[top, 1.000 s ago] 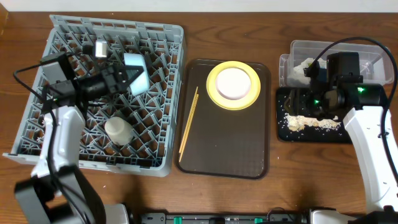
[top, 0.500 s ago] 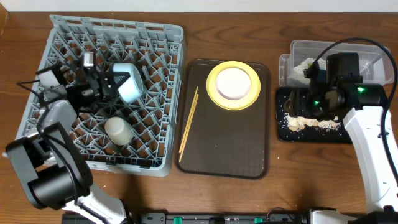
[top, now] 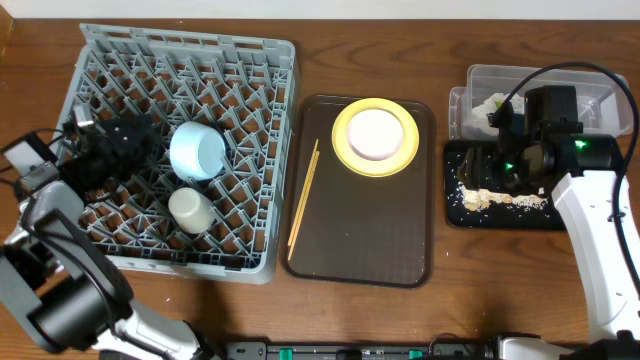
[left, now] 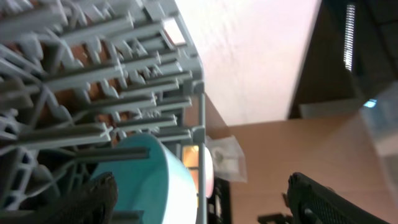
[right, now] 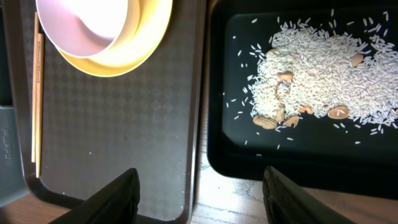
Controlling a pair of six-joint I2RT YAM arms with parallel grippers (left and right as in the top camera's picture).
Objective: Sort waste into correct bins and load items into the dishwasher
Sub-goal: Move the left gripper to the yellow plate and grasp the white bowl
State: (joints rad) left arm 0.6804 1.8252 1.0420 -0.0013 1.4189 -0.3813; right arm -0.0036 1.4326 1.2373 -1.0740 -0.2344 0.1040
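The light blue bowl (top: 197, 151) lies on its side among the pegs of the grey dishwasher rack (top: 190, 40), with the small white cup (top: 190, 210) just in front of it. My left gripper (top: 148, 150) stands open just left of the bowl. In the left wrist view the bowl (left: 149, 180) shows between its spread fingers (left: 93, 199). My right gripper (right: 202, 199) hangs open and holds nothing over the gap between the brown tray (right: 124, 124) and the black tray (right: 249, 155) of rice scraps (right: 323, 81). The yellow plate (top: 375, 160) carries the cream-white bowl (top: 375, 132). The chopsticks (top: 303, 198) lie on the brown tray.
The clear tub (top: 560, 80) stands behind the black tray (top: 505, 218) and holds the crumpled wrapper (top: 490, 108). The brown tray (top: 365, 240) lies between the rack and the bins. Bare wooden table runs along the front edge.
My left gripper has opened and let go of the light blue bowl, then drawn back to the left. The bowl now rests in the rack. The right arm has not moved.
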